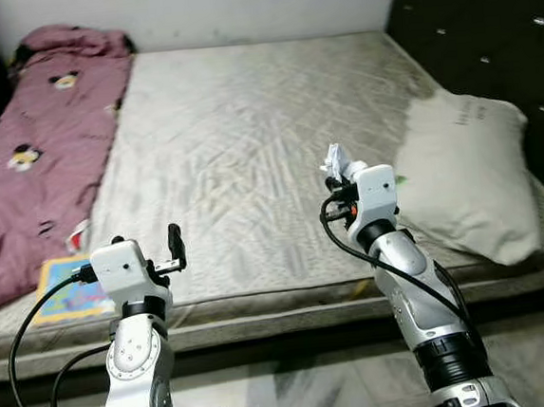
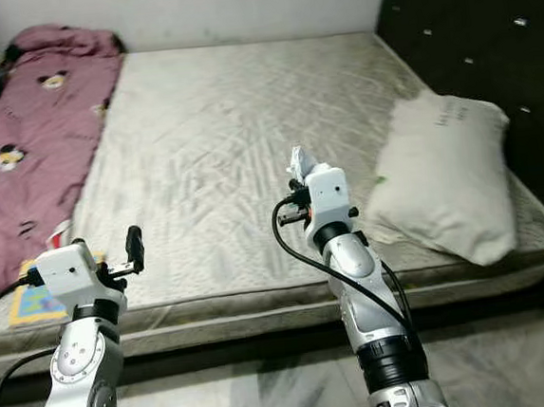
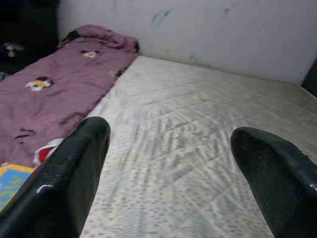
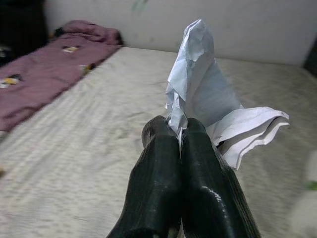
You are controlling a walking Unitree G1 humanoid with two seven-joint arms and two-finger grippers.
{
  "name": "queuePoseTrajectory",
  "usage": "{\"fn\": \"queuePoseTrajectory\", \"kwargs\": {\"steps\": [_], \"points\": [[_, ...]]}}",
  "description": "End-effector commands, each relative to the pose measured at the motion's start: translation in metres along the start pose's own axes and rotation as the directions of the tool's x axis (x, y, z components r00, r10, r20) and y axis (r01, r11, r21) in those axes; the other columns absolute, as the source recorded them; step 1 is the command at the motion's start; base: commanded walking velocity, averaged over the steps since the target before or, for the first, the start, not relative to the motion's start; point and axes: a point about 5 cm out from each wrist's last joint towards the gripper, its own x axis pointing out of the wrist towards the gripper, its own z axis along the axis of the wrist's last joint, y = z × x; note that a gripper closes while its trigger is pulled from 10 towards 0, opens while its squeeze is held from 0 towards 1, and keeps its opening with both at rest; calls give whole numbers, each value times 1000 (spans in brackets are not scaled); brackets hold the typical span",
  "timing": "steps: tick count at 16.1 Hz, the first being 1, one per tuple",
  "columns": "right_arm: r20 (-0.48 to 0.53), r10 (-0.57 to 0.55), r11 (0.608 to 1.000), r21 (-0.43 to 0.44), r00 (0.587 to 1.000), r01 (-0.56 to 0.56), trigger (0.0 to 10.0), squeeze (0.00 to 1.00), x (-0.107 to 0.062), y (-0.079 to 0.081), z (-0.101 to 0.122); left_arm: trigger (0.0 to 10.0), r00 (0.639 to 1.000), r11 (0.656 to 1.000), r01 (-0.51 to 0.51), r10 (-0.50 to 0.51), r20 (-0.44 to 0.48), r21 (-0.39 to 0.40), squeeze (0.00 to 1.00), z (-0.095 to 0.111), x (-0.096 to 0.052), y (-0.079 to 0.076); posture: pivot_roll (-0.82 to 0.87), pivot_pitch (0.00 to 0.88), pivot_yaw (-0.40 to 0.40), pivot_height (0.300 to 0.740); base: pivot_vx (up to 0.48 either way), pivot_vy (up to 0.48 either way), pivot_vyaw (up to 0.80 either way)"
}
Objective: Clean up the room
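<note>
Head views: the right end effector holds a crumpled white paper above the bed, beside the pillow. The left end effector hovers near a colourful book by the maroon blanket.

Left wrist view: fingers spread wide.

Right wrist view: fingers pinch the paper's lower edge.
</note>
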Motion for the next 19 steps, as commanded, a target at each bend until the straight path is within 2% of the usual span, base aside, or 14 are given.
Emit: {"fn": "queuePoseTrajectory", "kwargs": {"steps": [1,3,7,19], "points": [[-7,24,999,24,1000,-24,10000,0,1,5,0,10000,1000,1000,-8,8,20,0,0,5,0,3,-41,11,-24,740,0,480,0],[-7,32,999,36,999,-32,10000,0,0,6,-1,10000,999,1000,-30,30,31,1,0,6,0,4,-42,13,-23,740,0,471,0],[-15,41,999,27,999,-41,10000,0,1,6,-3,10000,998,999,32,-31,49,-12,0,9,-1,-1,-41,7,-25,740,0,0,0],[-3,66,998,24,998,-66,10000,0,5,12,-1,10000,996,998,60,-59,60,-12,0,12,2,-2,-42,1,-19,740,323,0,0]]}}
